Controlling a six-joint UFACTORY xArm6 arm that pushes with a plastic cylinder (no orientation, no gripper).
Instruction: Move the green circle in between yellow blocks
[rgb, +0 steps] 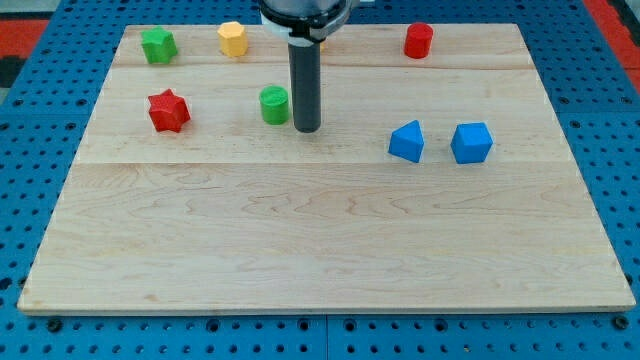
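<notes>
The green circle (274, 104) is a short green cylinder standing left of the board's middle, in its upper half. My tip (307, 129) is just to the right of it, a small gap apart. A yellow hexagon block (232, 38) sits near the view's top, above and left of the green circle. A second yellow block (322, 43) is mostly hidden behind the arm; only a sliver shows.
A green star block (157, 45) sits at the top left. A red star block (168, 110) lies left of the green circle. A red cylinder (418, 40) is at the top right. Two blue blocks (407, 141) (471, 143) lie at the right. The wooden board (320, 240) rests on a blue pegboard.
</notes>
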